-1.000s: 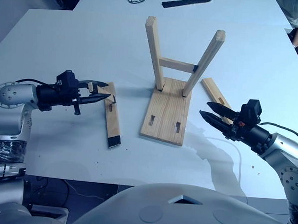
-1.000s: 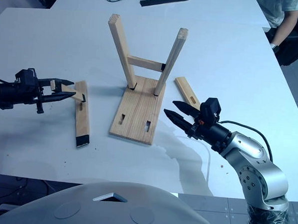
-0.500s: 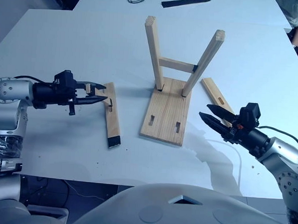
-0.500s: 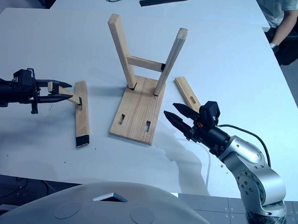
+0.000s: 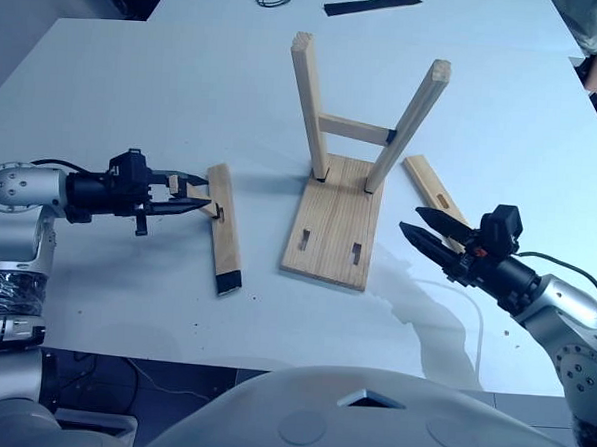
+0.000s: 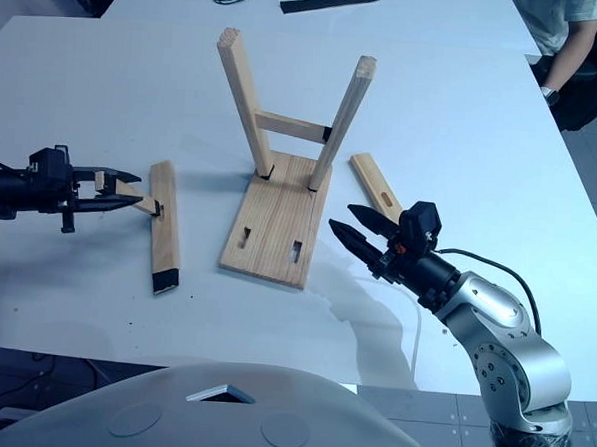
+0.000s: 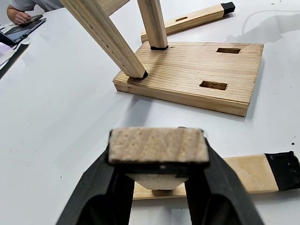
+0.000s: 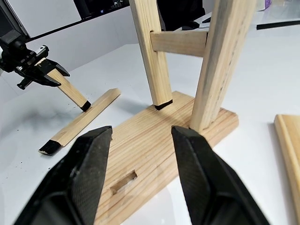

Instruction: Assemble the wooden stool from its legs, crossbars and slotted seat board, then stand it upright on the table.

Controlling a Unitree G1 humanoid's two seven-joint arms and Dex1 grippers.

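A white table (image 5: 136, 85) holds a half-built wooden stool. The seat (image 5: 333, 225) lies flat at the middle. Two legs (image 5: 310, 104) stand in its far slots, joined by a rung (image 5: 354, 128); the two near slots are empty.

The left claw (image 5: 202, 194) is clamped on one end of a short crossbar (image 7: 158, 144), held at a slant. Its dark lower end touches a loose leg (image 5: 224, 230) lying flat left of the seat, about at that leg's slot (whether it has entered the slot cannot be told).

The right claw (image 5: 409, 217) hangs spread and empty near the seat's right edge. A spare leg (image 5: 435, 196) lies on the table just beyond it.

The step in hand looks to be joining the second pair of legs. Next, the crossbar likely needs pressing squarely into the slot, with the flat leg kept from sliding.
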